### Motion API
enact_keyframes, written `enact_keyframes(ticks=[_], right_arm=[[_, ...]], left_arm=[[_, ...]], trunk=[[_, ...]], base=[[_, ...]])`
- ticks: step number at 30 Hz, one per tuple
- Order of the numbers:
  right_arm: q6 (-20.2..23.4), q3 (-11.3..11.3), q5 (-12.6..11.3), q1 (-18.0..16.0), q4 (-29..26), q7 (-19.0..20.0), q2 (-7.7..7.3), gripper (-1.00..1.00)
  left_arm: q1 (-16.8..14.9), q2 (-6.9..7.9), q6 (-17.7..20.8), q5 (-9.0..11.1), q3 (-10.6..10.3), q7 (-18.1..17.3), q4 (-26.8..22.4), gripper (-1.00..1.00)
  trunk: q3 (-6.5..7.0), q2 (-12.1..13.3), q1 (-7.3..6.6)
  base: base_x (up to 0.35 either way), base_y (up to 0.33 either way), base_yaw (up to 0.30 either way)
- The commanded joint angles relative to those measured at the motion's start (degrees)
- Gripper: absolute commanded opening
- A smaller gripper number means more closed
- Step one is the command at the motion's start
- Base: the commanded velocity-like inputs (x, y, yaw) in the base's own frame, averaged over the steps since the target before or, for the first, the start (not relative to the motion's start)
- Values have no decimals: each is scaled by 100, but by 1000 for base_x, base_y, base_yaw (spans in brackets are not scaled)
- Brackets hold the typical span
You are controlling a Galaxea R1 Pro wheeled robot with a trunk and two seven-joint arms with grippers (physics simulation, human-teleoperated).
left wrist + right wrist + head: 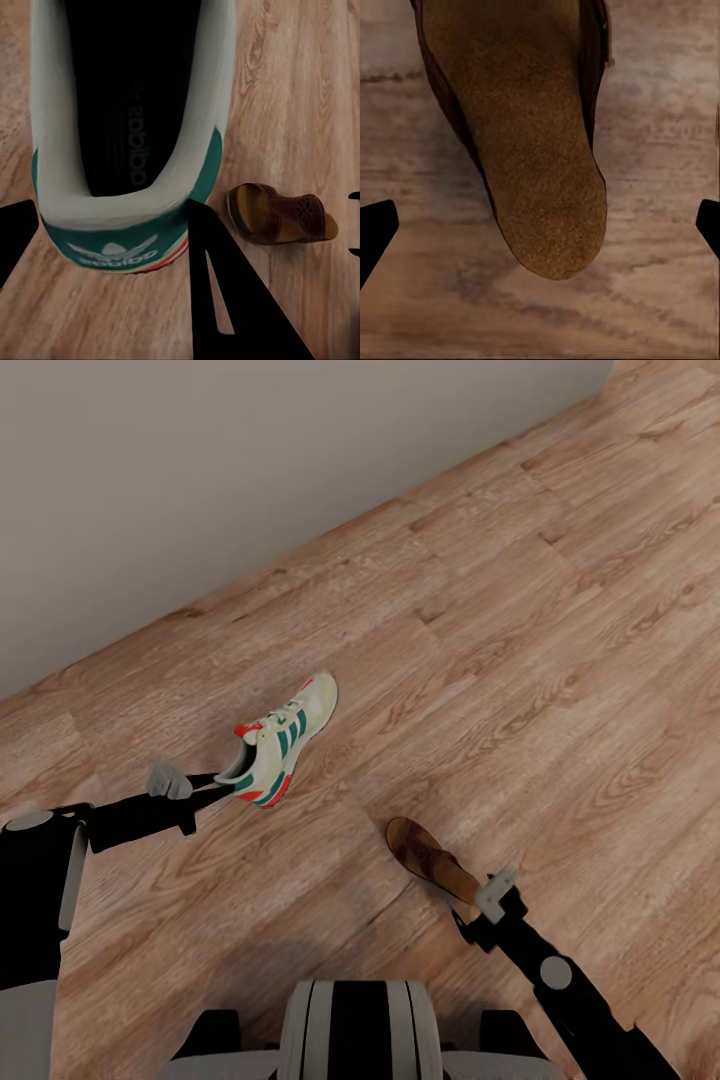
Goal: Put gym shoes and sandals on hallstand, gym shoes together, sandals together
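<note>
Both arms set at the heels of a shoe and a sandal, only the sandal not yet grasped.

The left gripper sits at the heel of the gym shoe, its fingers closed on the green heel collar, holding the shoe. The right gripper is at the heel of the sandal, fingers wide apart with the tan footbed between them. The sandal lies on the corridor floor and the shoe is held up off it, the two well apart. The step in hand looks like picking up; next the right pair of fingers needs to close on the sandal's heel, then lift. The plain wall runs behind the shoe; nothing blocks either grasp.
</note>
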Motion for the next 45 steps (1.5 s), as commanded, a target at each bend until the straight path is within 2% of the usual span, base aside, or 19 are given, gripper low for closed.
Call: enact_keyframes(ticks=[1, 4, 8, 23, 31, 45], right_arm=[[31, 6, 168, -2, -9, 22, -4, 100], [31, -2, 641, -2, 112, 16, 1, 100], [31, -4, 825, -2, 294, 9, 3, 100], [31, -5, 877, -2, 564, 4, 4, 100], [31, -5, 871, -18, 590, -1, 5, 100], [35, -20, 870, -63, 563, -10, 5, 100]], left_arm=[[-5, -2, 57, -34, 9, -46, -7, -100], [-6, -2, 59, -34, 12, -46, -10, -100], [-5, -2, 58, -34, 12, -46, -11, -100], [-2, -13, 57, -34, 4, -43, -6, -100], [2, -19, 60, -42, -100, -23, -3, -100], [3, -21, 56, -47, -125, -19, 6, -100]], trunk=[[-26, -3, 2], [-26, -3, 2], [-26, -3, 2], [-26, -3, 2], [-26, -3, 2], [-26, -3, 2]], base=[[0, 0, 0], [0, 0, 0], [0, 0, 0], [0, 0, 0], [0, 0, 0], [0, 0, 0]])
